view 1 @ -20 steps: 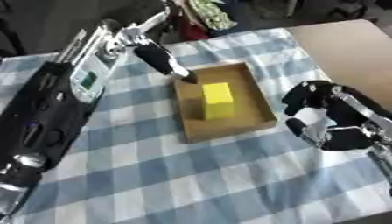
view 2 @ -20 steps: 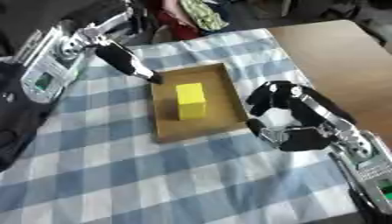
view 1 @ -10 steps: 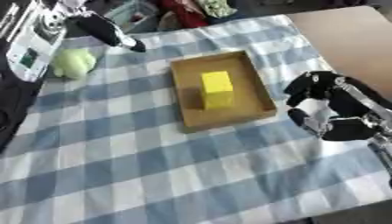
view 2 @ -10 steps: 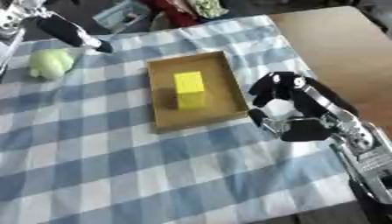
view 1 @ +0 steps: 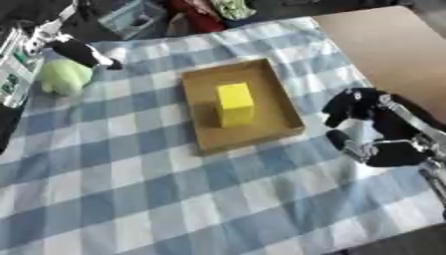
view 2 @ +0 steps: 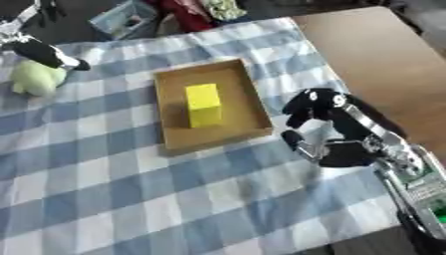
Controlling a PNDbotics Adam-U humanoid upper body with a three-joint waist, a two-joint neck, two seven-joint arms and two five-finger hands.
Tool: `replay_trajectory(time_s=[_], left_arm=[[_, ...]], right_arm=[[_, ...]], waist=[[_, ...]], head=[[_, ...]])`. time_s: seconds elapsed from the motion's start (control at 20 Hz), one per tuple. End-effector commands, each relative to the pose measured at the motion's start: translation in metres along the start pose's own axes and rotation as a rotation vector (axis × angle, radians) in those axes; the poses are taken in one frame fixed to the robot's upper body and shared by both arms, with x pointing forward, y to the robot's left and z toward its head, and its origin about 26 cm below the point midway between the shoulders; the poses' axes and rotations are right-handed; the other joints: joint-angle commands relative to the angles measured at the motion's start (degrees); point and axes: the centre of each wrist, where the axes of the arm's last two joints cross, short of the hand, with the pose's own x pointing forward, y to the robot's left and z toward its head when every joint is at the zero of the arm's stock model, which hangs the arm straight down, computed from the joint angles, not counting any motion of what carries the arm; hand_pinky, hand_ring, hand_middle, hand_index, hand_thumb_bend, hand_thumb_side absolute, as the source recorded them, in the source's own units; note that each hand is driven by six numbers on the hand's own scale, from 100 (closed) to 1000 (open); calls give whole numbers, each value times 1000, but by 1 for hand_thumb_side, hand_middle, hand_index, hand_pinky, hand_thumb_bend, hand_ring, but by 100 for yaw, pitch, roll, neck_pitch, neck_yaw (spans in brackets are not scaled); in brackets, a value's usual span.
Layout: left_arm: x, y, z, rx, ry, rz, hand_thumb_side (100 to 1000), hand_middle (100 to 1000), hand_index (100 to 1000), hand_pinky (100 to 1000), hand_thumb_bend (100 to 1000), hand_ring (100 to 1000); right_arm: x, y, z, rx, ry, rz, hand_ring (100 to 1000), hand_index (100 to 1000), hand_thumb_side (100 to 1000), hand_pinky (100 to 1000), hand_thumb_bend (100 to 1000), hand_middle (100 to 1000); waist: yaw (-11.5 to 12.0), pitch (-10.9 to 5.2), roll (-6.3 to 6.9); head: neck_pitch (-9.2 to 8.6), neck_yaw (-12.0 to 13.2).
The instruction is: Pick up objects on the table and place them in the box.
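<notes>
On the blue-and-white checked cloth covering the surface [view 1: 131, 199], a shallow brown cardboard box [view 1: 198, 84] sits near centre, a yellow rectangular block [view 1: 234, 103] standing inside it. Far left, a pale green rounded soft object [view 1: 62, 77] lies on the cloth, well apart from the box. Left hand [view 1: 87, 52], black, reaches in from the upper left; its fingers point toward the box, extended straight, just above and beside the green object, holding nothing. Right hand [view 2: 327, 132] hovers just right of the box, fingers curled inward, nothing in them. Bare brown tabletop [view 1: 392, 40] shows at upper right.
</notes>
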Motion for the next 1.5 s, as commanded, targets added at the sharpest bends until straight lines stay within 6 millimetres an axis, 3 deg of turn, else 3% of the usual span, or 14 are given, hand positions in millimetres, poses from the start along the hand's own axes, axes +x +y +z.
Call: replay_trajectory(time_s=[0.05,0.55,0.95,1.2,1.35,1.5], left_arm=[[-30,11,1,45,93,-25,360,576,755,680,846,578],[-72,-9,9,-41,225,-47,337,586,767,696,838,590],[-87,-8,15,-125,261,-64,231,578,766,682,725,569],[-91,-17,18,-167,273,-68,100,554,746,653,597,542],[-90,-21,19,-186,273,-75,100,517,712,626,392,510],[-87,-22,18,-167,267,-89,100,482,681,589,254,479]], right_arm=[[6,-7,-2,-7,-16,26,604,674,216,607,277,642],[5,-6,-3,-7,-16,19,598,674,218,607,277,636],[5,-5,-3,-4,-16,16,600,676,221,609,262,638],[4,-5,-3,1,-17,13,601,677,223,610,253,639],[4,-5,-3,3,-17,11,602,677,223,611,250,639],[3,-5,-3,3,-15,10,602,676,226,611,251,638]], waist=[[-60,-81,-54],[-225,9,-71],[-171,1,-80],[-146,5,-71],[-117,5,-71],[-87,-7,-72]], head=[[-114,-31],[-221,-42],[-217,-50],[-222,-68],[-217,-80],[-205,-93]])
